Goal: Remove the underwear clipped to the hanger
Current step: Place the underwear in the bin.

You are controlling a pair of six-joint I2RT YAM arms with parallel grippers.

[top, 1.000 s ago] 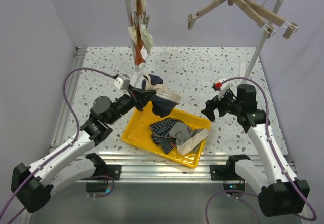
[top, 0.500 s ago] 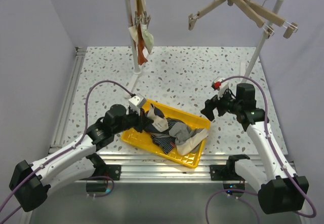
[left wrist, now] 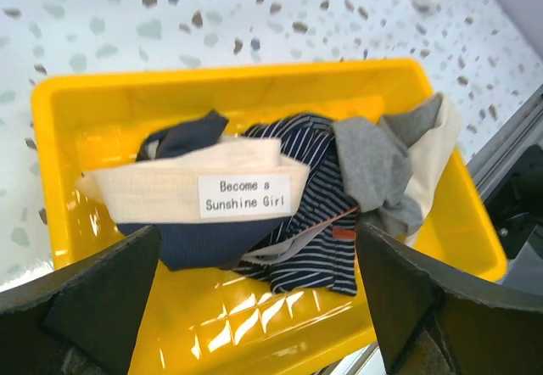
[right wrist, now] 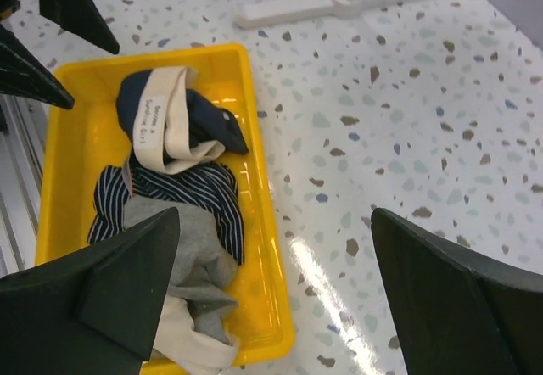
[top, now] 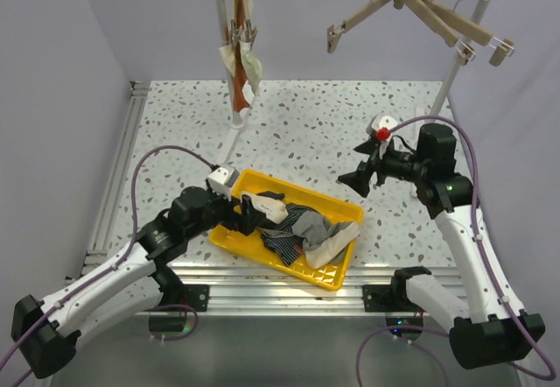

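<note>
Orange-red and pale cream-green underwear (top: 242,63) still hangs clipped to a wooden hanger at the rack's left end. In the yellow tray (top: 229,239) lie the solid navy briefs with a cream waistband (top: 264,205) (left wrist: 199,195) (right wrist: 170,116), the striped navy briefs (left wrist: 314,218) (right wrist: 182,193) and the grey-white briefs (top: 325,234) (right wrist: 182,265). My left gripper (top: 247,215) is open and empty over the tray's left end, just off the navy briefs. My right gripper (top: 359,170) is open and empty above the table right of the tray.
The white rack's foot (right wrist: 348,2) stands on the speckled table behind the tray. Several empty wooden clip hangers (top: 420,10) hang on the rail at the right. The aluminium table frame (top: 280,273) runs along the near edge.
My left gripper let the navy briefs go into the tray and drew back left. My right gripper rose and moved a little farther from the tray.
</note>
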